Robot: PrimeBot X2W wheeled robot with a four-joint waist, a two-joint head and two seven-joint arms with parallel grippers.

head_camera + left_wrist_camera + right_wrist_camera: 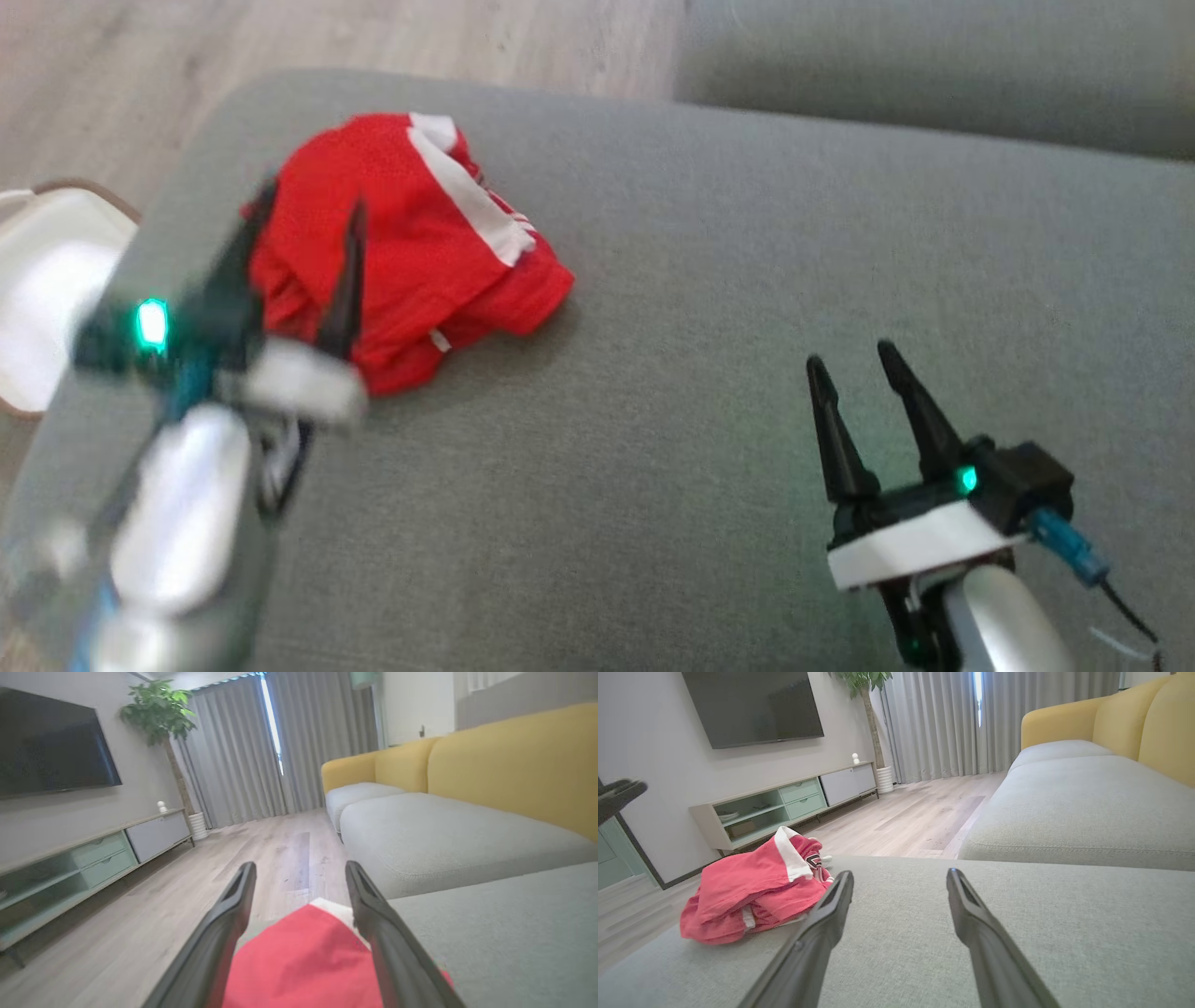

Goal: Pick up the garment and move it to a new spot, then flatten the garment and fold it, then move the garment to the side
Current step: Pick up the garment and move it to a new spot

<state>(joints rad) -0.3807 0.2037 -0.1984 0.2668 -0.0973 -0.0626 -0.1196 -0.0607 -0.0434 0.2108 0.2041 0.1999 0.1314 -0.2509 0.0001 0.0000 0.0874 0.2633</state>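
Your red garment [411,252] lies crumpled on the grey cushion [728,261] at ten o'clock in the head view; your left gripper [314,201] hangs over it, jaws wide and, as far as the blur shows, gripping nothing; your right gripper [850,356], at four o'clock, stands wide and empty.

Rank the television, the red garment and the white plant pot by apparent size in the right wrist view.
Television and red garment: about alike, the garment is nearer, so unranked.
White plant pot: smallest.
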